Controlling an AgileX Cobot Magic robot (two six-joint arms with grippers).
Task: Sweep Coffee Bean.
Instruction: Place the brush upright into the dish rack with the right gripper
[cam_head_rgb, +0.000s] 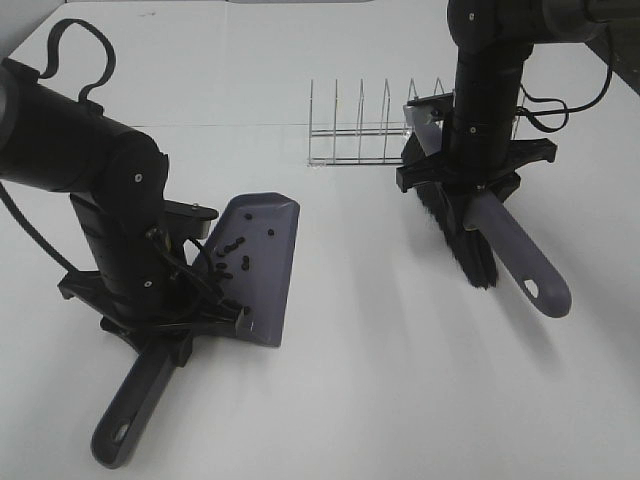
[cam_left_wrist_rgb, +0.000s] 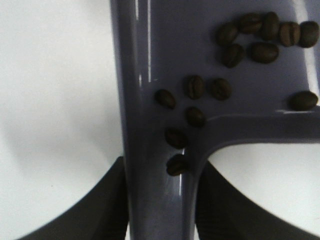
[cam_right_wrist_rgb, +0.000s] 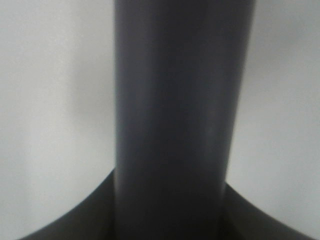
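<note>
The grey-purple dustpan (cam_head_rgb: 268, 262) lies tilted at left centre of the table, and my left gripper (cam_head_rgb: 168, 338) is shut on its handle (cam_left_wrist_rgb: 156, 200). Several coffee beans (cam_head_rgb: 235, 255) lie in the pan. In the left wrist view they (cam_left_wrist_rgb: 195, 87) cluster where the handle meets the pan. My right gripper (cam_head_rgb: 476, 188) is shut on the brush handle (cam_right_wrist_rgb: 175, 120). The brush's black bristles (cam_head_rgb: 458, 235) face left and its handle end (cam_head_rgb: 540, 285) points to the front right. The brush is well apart from the pan. I see no beans on the table.
A wire rack (cam_head_rgb: 360, 130) stands at the back centre, just left of the right arm. The white table (cam_head_rgb: 380, 370) runs between the pan and the brush. The dustpan handle's end (cam_head_rgb: 118, 435) reaches near the front edge.
</note>
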